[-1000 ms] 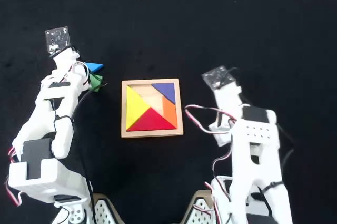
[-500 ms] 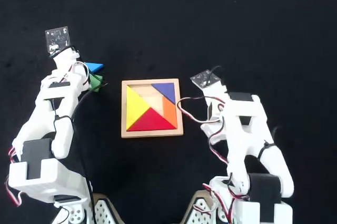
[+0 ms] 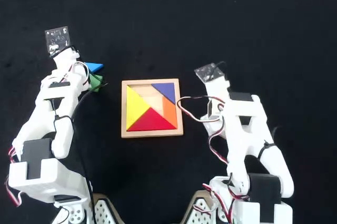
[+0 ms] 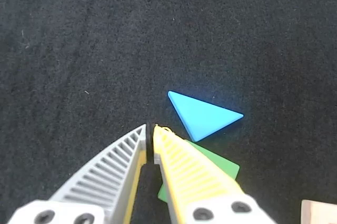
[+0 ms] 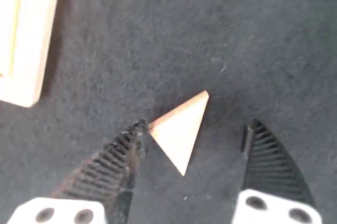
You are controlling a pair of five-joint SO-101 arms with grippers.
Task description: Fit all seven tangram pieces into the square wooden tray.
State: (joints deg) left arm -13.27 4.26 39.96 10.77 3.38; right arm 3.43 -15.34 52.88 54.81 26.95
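My right arm is swinging in beside the tray point(image 3: 152, 133). My right pincer point(image 5: 196, 126) is hanging wide open around the small pale triangle point(image 5: 179, 132), which is lying on the desk point(image 3: 263, 34) just right of the tray. I am getting ready to grab it. My left pincer point(image 4: 150, 129) is resting closed and empty by the blue triangle point(image 4: 202, 116).

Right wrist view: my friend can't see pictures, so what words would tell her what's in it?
The right gripper is open around a small pale triangle piece lying flat on the black cloth, with one finger at the triangle's corner and the other apart from it. A corner of the wooden tray lies nearby.
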